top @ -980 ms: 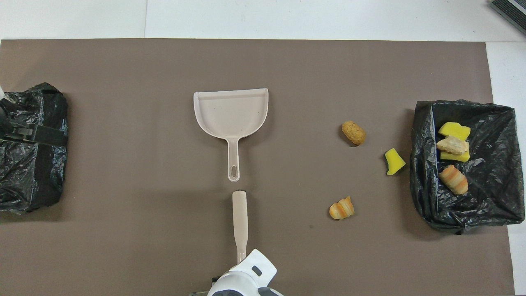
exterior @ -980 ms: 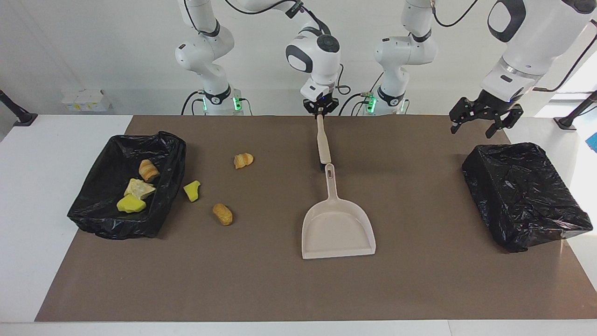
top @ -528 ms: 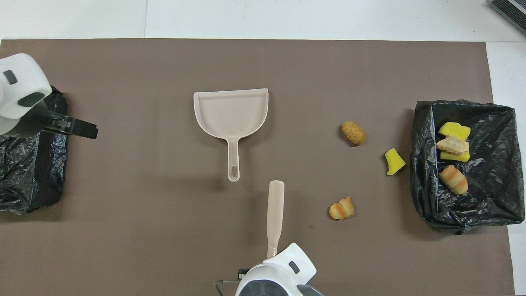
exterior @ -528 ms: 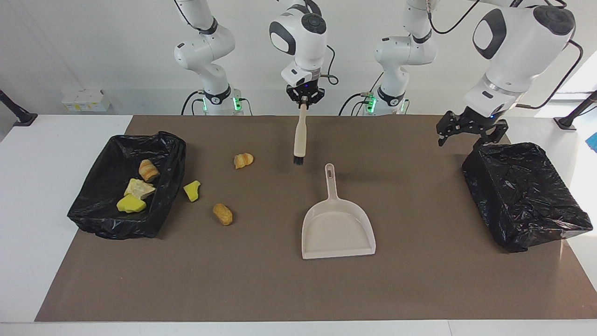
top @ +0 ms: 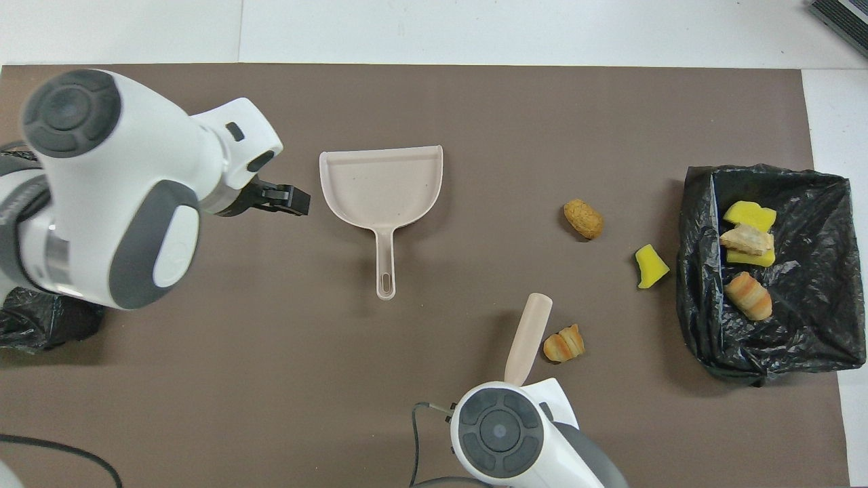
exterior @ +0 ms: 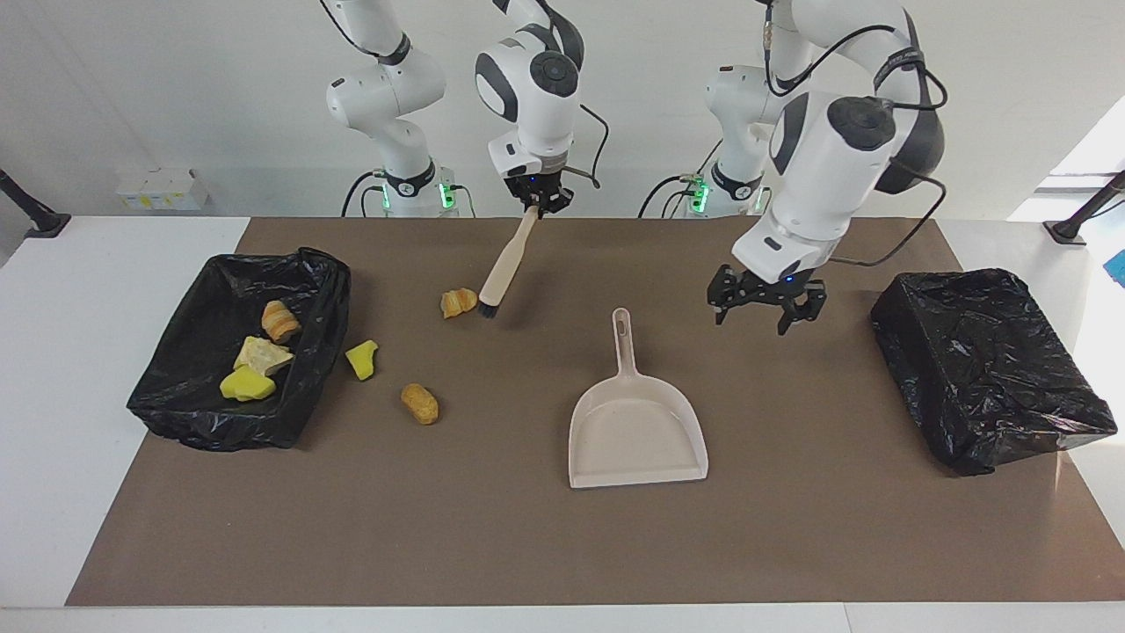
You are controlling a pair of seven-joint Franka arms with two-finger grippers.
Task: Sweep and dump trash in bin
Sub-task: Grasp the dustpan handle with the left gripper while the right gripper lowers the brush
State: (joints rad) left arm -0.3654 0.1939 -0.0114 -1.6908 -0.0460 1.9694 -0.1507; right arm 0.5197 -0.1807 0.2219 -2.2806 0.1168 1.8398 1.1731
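Three pieces of trash lie loose on the brown mat: a striped bread-like lump point(exterior: 459, 302), a yellow sponge wedge point(exterior: 361, 360) just beside the open bin, and a brown bread lump point(exterior: 420, 403). Four more chunks already rest inside the open black-lined bin point(exterior: 312, 264) at the right arm's end of the table. The right gripper point(exterior: 538, 199) is clamped on the handle of the beige brush point(exterior: 504, 265), which slants down so that its dark bristles sit just beside the striped lump. The beige dustpan point(exterior: 636, 424) lies unheld mid-table, handle toward the robots. The left gripper point(exterior: 765, 306), jaws spread and empty, hovers beside that handle. A second bin point(exterior: 984, 360), covered in black plastic, stands at the left arm's end. The step in hand appears to be set-up for sweeping; next, the left gripper probably has to take the dustpan handle so the brush can push the lumps in.
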